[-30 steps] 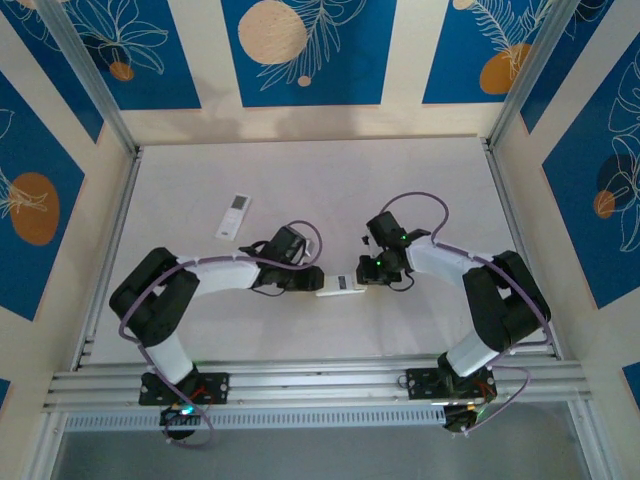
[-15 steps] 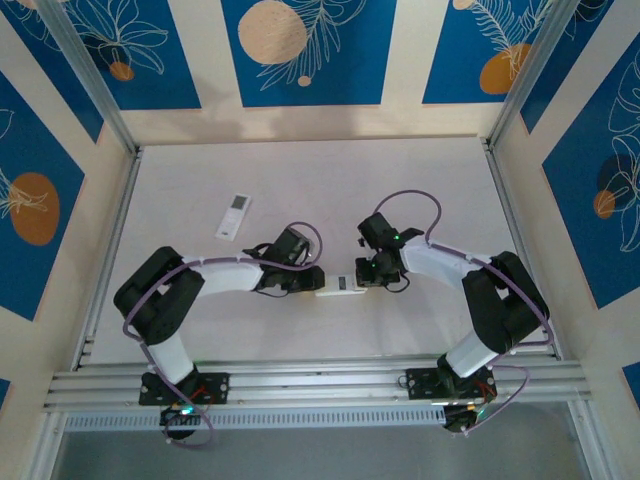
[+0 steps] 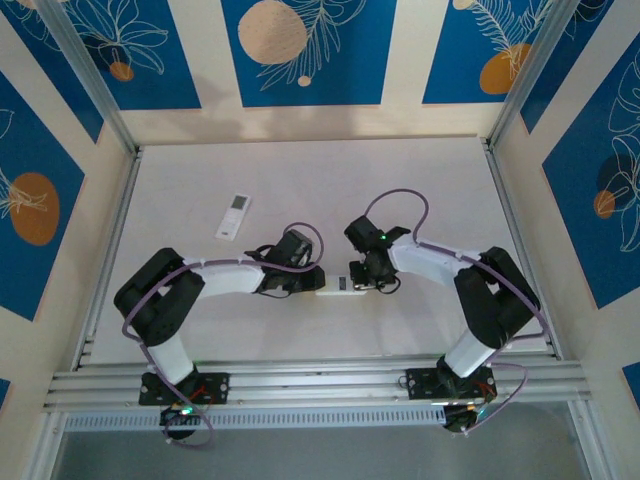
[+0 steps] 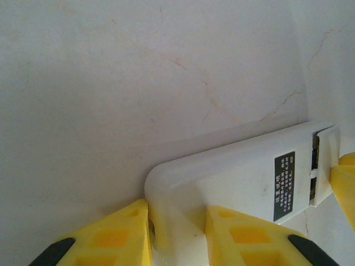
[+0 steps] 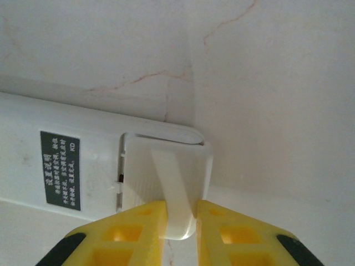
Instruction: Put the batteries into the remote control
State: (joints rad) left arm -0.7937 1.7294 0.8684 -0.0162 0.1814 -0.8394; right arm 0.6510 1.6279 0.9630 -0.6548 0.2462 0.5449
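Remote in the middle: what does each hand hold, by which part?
Left hand grips the remote by its rounded end; right hand pinches the battery cover at the other end.

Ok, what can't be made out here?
- Whether batteries sit inside the remote: left wrist view, the battery cover leaves just a dark slit.
- Remote's ends, top view: covered by the left gripper and right gripper.
- Second remote's buttons, top view: too small.

A second white remote (image 3: 233, 216) lies on the pale table (image 3: 300, 170), well apart from the left gripper (image 3: 318, 283), beyond it and to its left. Blue panels (image 3: 300, 50) with leaf drawings stand on the walls around the table.
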